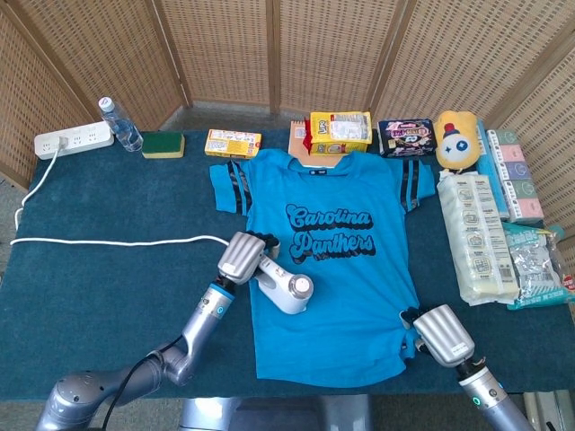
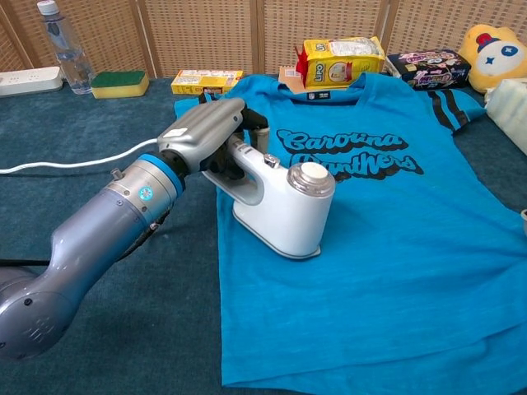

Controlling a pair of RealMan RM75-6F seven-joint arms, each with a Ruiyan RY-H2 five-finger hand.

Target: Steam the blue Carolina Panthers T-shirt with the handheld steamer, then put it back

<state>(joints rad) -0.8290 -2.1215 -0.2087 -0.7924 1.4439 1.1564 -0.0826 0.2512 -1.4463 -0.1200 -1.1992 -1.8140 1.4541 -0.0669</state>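
Observation:
The blue Carolina Panthers T-shirt (image 1: 350, 296) (image 2: 395, 247) lies flat on the dark green table, collar toward the far side. My left hand (image 1: 244, 256) (image 2: 206, 136) grips the handle of the white handheld steamer (image 1: 287, 291) (image 2: 284, 210), whose base rests on the shirt's left half, just below the lettering. Its white cord (image 1: 108, 241) (image 2: 74, 162) runs left across the table. My right hand (image 1: 438, 334) rests on the shirt's lower right hem with its fingers curled at the fabric edge; whether it holds the cloth is unclear.
Along the far edge stand a power strip (image 1: 74, 139), water bottle (image 1: 120, 125), green sponge (image 1: 163, 144), yellow boxes (image 1: 234, 142), a snack bag (image 1: 340, 131) and a plush toy (image 1: 456, 139). Packaged goods (image 1: 476, 235) fill the right side.

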